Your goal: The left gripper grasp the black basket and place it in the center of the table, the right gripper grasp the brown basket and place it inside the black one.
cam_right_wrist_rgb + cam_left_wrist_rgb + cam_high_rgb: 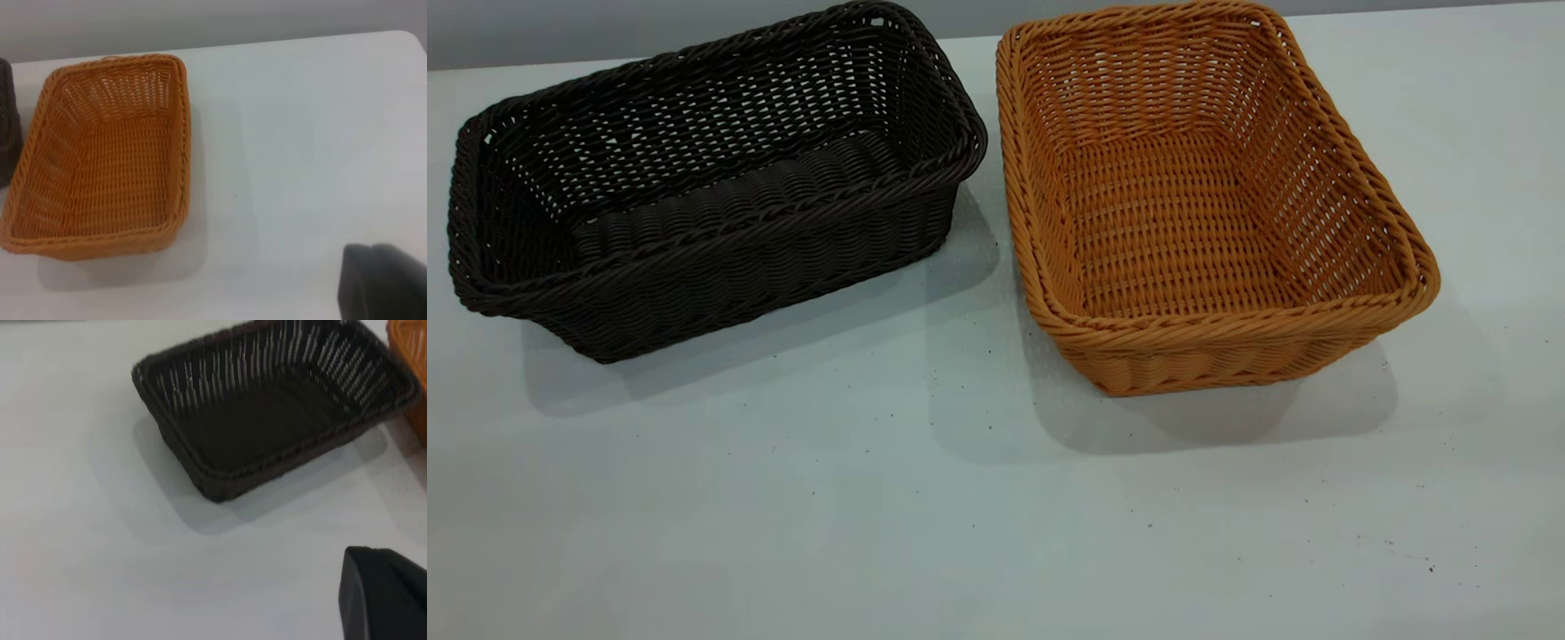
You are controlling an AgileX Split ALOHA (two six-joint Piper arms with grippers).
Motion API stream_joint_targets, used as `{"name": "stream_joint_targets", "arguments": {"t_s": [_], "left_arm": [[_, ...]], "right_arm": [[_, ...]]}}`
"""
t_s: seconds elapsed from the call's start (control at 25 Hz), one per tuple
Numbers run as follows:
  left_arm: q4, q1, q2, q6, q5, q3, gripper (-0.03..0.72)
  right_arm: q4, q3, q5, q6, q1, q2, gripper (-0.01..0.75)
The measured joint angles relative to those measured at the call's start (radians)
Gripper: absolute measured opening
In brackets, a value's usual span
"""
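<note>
The black basket (711, 178) stands empty at the back left of the table (925, 533), its long side slanted. The brown basket (1200, 204) stands empty at the back right, close beside it and apart from it. Neither gripper shows in the exterior view. In the left wrist view the black basket (273, 407) lies well ahead of the left gripper (383, 597), of which only a black corner shows. In the right wrist view the brown basket (107, 160) lies ahead and to the side of the right gripper (383, 283), also only a black corner.
The table's front half (783, 551) is bare but for small dark specks. A grey wall (560, 27) runs behind the table's back edge. The table's rounded far corner (410, 40) shows in the right wrist view.
</note>
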Motion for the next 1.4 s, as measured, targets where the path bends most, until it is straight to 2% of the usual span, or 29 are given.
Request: {"name": "stream_joint_targets", "arguments": {"t_s": [0.08, 0.2, 0.44, 0.56, 0.68, 0.84, 1.0, 1.24, 1.4], "left_arm": [[-0.020, 0.000, 0.021, 0.014, 0.002, -0.027, 0.011], [-0.067, 0.000, 0.073, 0.061, 0.001, -0.077, 0.095], [-0.123, 0.001, 0.201, 0.219, -0.107, -0.142, 0.372], [-0.122, 0.001, 0.279, 0.274, -0.163, -0.155, 0.452], [-0.120, 0.001, 0.373, 0.279, -0.206, -0.187, 0.477], [-0.120, 0.001, 0.515, 0.312, -0.209, -0.254, 0.480], [-0.141, 0.001, 0.656, 0.378, -0.214, -0.321, 0.480], [-0.215, 0.001, 0.816, 0.385, -0.294, -0.356, 0.480], [-0.233, 0.001, 0.876, 0.412, -0.343, -0.355, 0.480]], "right_arm": [[0.003, -0.009, 0.014, -0.002, 0.000, 0.001, 0.037], [0.005, -0.030, 0.036, -0.011, 0.000, 0.047, 0.127], [0.036, -0.123, 0.034, -0.036, 0.000, 0.199, 0.384], [0.076, -0.180, 0.032, -0.070, 0.000, 0.289, 0.452], [0.158, -0.230, 0.032, -0.146, 0.000, 0.386, 0.475], [0.331, -0.254, -0.003, -0.263, 0.000, 0.511, 0.478], [0.499, -0.254, -0.034, -0.283, 0.000, 0.629, 0.479], [0.709, -0.254, -0.101, -0.080, 0.000, 0.772, 0.477], [0.762, -0.235, -0.120, 0.090, 0.002, 0.847, 0.476]]}}
